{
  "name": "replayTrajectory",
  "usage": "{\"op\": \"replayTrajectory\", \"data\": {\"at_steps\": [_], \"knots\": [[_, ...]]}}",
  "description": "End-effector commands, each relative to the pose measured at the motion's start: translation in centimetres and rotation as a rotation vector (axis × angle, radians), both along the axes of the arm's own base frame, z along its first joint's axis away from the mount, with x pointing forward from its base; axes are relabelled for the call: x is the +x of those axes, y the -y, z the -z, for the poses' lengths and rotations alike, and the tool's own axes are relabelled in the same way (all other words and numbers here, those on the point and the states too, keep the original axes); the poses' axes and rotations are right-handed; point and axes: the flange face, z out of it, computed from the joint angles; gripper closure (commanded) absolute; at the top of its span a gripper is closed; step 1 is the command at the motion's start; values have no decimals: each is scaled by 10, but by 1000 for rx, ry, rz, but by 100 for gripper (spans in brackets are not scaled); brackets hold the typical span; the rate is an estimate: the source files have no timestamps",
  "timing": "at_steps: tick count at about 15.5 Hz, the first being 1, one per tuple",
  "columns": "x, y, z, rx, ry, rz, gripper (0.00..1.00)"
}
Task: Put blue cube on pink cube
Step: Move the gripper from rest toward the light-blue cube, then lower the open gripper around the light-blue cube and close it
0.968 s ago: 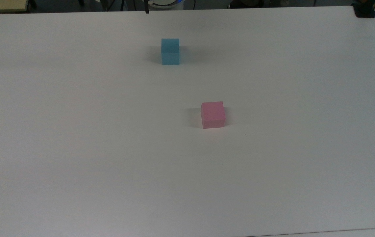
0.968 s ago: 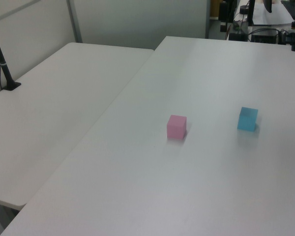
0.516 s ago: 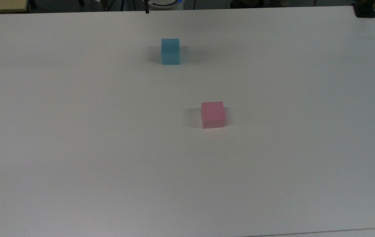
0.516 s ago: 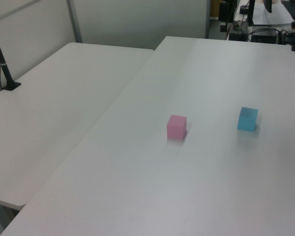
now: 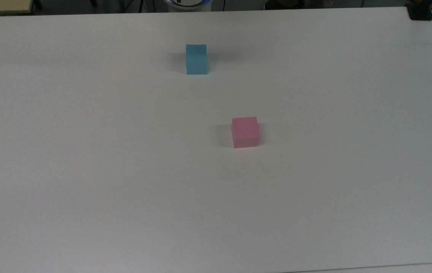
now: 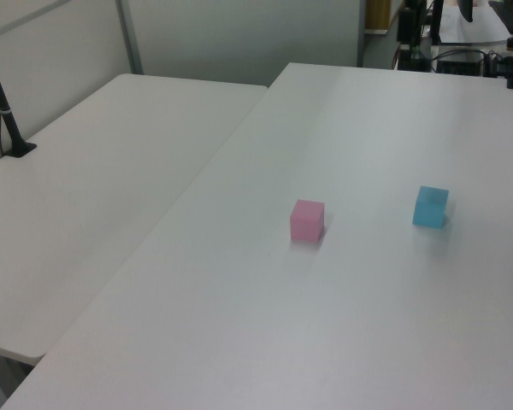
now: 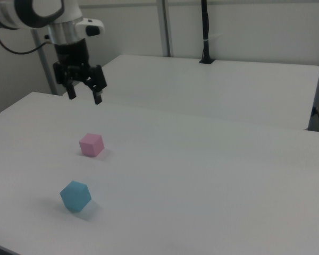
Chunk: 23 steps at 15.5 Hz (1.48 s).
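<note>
Gripper [image 7: 84,96] spread wide, empty, high above table [image 7: 212,175]; pink cube [image 7: 91,144] and blue cube [image 7: 75,196] apart.

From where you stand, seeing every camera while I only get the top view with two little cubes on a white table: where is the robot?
Observer: In the right view its gripper hangs in the air above the table, on the blue cube's side.
Operator: Is it holding something?
Observer: No. Its fingers are spread apart with nothing between them.
Operator: Which cube is nearer to it?
Observer: The blue cube; the pink cube sits farther from it, farther from the right view's camera.
</note>
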Motion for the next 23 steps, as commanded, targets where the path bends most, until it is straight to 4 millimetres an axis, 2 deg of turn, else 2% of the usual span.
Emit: {"op": "replayTrajectory", "data": {"at_steps": [1,5,8,11,14,16,18,23], "knots": [[-52,-17,6,19,20,-28,0],[-82,-29,23,23,-5,-61,0],[-94,-29,31,25,-5,-65,0],[-97,-29,39,26,4,-71,0],[-94,-30,57,27,16,-72,0],[-92,-31,81,27,27,-73,0],[-90,-41,118,26,33,-88,0],[-91,-55,196,23,10,-93,0]]}}
